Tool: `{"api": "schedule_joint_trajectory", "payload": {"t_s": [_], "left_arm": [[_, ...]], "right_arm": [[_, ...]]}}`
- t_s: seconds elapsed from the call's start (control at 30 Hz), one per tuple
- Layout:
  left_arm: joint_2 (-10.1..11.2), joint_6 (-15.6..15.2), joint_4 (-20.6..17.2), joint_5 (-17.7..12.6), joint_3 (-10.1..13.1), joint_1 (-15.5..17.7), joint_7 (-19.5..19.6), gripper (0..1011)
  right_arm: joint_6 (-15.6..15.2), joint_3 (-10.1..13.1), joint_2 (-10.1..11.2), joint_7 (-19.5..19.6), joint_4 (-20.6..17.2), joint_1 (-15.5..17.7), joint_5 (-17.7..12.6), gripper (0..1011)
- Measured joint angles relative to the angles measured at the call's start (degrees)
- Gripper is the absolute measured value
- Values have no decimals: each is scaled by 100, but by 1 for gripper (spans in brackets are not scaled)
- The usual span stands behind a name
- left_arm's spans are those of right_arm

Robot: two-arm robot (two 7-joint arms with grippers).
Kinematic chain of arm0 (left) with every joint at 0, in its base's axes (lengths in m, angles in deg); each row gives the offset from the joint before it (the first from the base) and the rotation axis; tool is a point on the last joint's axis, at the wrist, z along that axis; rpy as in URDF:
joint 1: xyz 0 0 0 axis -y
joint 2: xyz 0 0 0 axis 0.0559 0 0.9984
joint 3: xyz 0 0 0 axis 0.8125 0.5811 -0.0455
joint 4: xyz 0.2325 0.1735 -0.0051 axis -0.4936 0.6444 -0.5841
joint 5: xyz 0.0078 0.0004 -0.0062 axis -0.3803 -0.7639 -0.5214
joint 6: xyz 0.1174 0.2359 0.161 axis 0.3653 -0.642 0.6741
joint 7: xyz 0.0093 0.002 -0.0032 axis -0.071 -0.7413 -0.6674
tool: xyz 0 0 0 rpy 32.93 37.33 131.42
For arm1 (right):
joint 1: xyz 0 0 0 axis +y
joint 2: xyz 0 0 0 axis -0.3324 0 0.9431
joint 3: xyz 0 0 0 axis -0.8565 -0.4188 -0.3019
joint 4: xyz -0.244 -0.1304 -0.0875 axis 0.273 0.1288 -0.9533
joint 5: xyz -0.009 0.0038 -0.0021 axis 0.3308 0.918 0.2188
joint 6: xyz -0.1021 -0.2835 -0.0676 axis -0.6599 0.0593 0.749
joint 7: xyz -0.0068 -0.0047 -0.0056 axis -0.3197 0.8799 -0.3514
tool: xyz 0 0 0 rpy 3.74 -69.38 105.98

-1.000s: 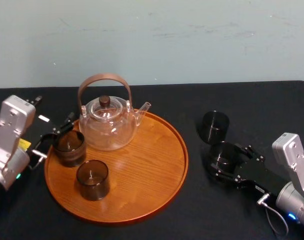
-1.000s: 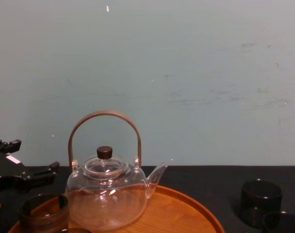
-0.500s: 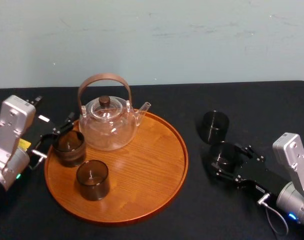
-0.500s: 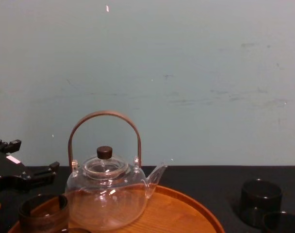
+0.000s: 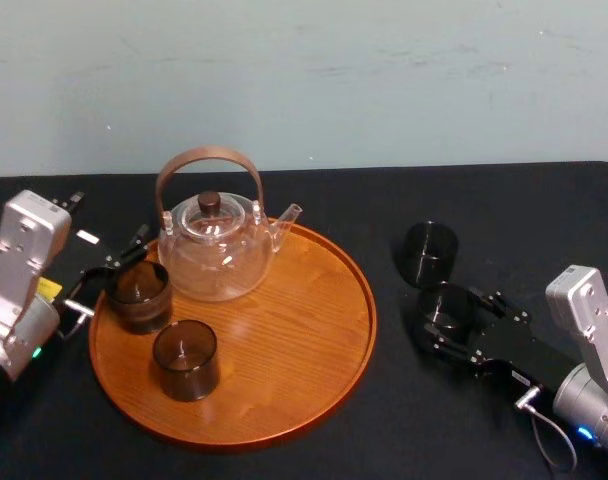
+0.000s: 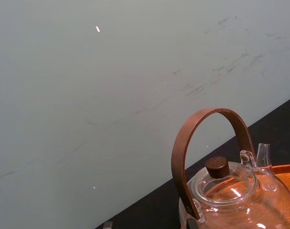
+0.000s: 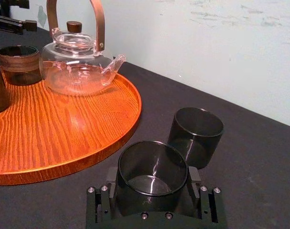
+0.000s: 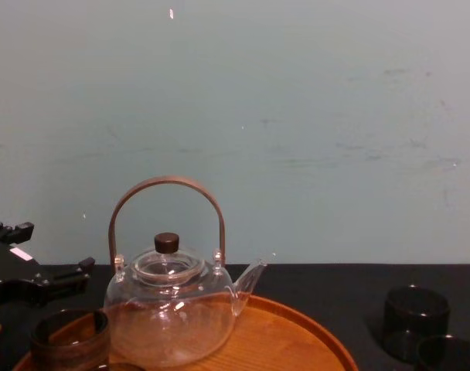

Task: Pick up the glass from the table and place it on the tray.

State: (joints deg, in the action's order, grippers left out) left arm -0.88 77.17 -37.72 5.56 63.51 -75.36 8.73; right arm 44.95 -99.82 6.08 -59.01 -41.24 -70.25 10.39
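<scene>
A dark smoky glass (image 7: 152, 164) stands on the black table (image 5: 524, 200), right of the round wooden tray (image 5: 314, 340). My right gripper (image 7: 152, 183) is low at the table, shut on this glass, with a finger pressed to each side of it. From the head view the same glass (image 5: 446, 310) sits at the tip of the right gripper (image 5: 448, 322). My left gripper (image 5: 106, 272) rests open at the tray's left edge, holding nothing, just beside a brown glass (image 5: 137, 295).
A second dark glass (image 5: 429, 252) stands on the table just behind the gripped one, almost touching it. On the tray are a clear glass teapot (image 5: 216, 250) with an arched brown handle and another brown glass (image 5: 185, 358). A pale wall runs behind the table.
The right gripper's fingers have drawn in against the dark glass. The glass, the tray's contents and the left arm have not moved.
</scene>
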Motion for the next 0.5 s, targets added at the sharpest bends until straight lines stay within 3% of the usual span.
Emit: {"api": "schedule_joint_trajectory", "payload": {"t_s": [0.5], "left_arm": [[0, 0, 0, 0, 0, 0, 0, 1001]], "right_arm": [[14, 85, -11, -50, -105, 73, 20, 891]]}}
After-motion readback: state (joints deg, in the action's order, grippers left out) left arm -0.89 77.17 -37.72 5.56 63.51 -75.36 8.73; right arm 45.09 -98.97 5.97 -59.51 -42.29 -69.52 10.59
